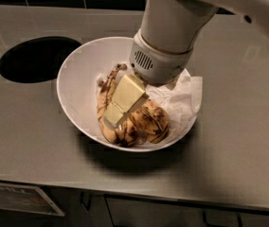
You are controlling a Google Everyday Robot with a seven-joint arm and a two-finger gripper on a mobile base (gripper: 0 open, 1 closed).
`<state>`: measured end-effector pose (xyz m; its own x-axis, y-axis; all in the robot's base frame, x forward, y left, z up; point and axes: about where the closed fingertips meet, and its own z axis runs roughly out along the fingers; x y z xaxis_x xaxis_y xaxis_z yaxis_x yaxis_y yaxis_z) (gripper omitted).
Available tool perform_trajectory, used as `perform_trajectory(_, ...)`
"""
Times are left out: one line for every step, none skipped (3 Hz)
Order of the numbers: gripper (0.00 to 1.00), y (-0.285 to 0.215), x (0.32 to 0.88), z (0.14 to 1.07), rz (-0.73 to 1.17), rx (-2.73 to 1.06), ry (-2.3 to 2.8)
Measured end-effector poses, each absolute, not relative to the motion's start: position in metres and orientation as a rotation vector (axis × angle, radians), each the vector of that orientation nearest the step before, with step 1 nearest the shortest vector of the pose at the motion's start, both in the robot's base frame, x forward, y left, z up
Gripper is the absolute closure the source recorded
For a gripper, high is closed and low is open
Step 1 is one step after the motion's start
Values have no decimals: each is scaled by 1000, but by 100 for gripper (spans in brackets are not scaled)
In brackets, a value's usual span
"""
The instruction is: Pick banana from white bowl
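The white bowl point(77, 65) stands on the grey counter. In it lie several overripe bananas. The short, plump, brown-speckled banana point(154, 121) lies at the bowl's front right. A longer slim banana point(103, 98) curves along the left side. My gripper point(113, 119), cream-coloured under the white wrist, reaches down into the bowl. It sits between the slim banana and the plump one, right at the plump banana's left end, and hides part of the bunch.
A crumpled white paper point(184, 96) lies in the bowl's right side under the bananas. A dark round hole point(37, 58) is cut in the counter to the left of the bowl. The counter's front edge point(125, 190) runs below, with cabinet fronts under it.
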<state>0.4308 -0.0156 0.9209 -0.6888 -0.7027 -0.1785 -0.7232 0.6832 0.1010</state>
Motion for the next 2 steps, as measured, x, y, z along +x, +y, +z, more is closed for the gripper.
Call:
perform_trajectory(7, -15, 431, 914, 253, -1177, 2780)
perform_trajectory(12, -15, 431, 906, 256, -1179, 2798)
